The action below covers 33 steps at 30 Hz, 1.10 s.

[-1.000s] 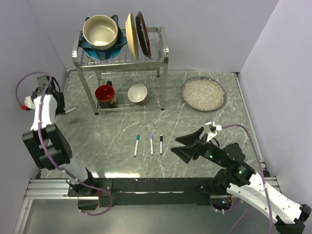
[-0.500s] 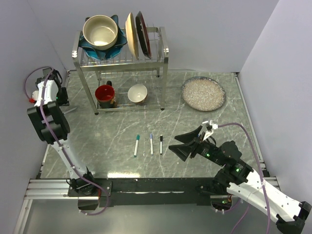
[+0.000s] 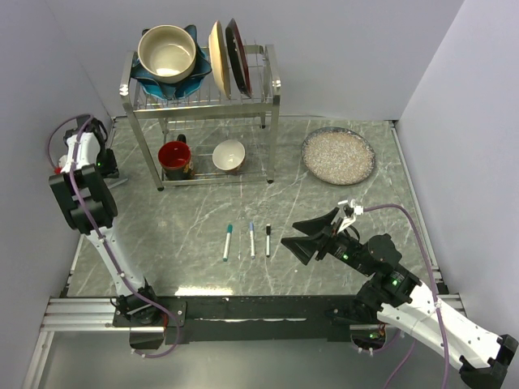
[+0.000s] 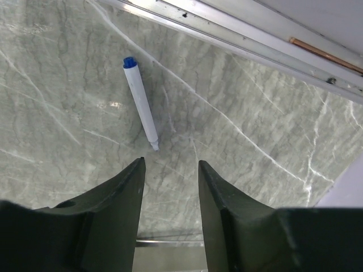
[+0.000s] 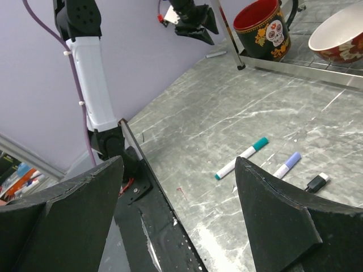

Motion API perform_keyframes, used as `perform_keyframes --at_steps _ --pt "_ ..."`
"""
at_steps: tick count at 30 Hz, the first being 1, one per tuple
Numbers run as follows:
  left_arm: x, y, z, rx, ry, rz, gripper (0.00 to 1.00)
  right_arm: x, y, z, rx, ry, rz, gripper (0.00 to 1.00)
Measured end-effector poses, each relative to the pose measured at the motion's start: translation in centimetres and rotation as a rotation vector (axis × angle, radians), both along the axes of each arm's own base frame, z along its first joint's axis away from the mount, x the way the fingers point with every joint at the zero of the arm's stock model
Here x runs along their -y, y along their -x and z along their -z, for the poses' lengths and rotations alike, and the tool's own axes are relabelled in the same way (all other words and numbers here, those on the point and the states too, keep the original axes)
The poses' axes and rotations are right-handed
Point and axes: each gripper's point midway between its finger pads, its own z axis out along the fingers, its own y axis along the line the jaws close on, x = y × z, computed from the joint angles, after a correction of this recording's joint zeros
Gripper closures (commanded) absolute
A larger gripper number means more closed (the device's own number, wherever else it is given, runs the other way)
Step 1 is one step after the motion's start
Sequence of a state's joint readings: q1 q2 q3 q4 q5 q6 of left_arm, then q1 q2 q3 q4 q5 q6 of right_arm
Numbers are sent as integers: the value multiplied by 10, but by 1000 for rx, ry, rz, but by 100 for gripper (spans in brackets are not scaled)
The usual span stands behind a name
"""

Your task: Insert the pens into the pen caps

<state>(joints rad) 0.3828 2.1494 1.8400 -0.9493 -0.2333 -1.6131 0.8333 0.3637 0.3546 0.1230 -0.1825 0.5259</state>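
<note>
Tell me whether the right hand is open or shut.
Open. The right wrist view shows the right hand, fingers spread wide, nothing between them.

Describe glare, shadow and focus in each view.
Top external: even light, sharp, a pale glare strip on the table near its front edge. Left wrist: blue-ended pen crisp, a small shine spot beside it, left gripper fingers dark. Right wrist: right gripper fingers featureless black, teal pen beyond them sharp.

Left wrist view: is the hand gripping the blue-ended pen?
No, the blue-ended pen lies on the table beyond the open, empty left hand.
</note>
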Motion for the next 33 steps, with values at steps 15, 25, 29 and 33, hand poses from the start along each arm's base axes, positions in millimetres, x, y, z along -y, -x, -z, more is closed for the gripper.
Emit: perform_keyframes --at_steps 15,25,29,33 --pt "3 9 30 -74 36 -33 59 3 -3 1 -5 3 22 13" --pt "7 20 51 -127 58 -52 62 7 -2 1 -2 2 35 13" --pt "8 23 54 -137 61 -54 74 8 -2 -1 4 -4 39 13" --pt "11 29 55 -120 72 -61 82 9 -2 -2 4 -6 40 13"
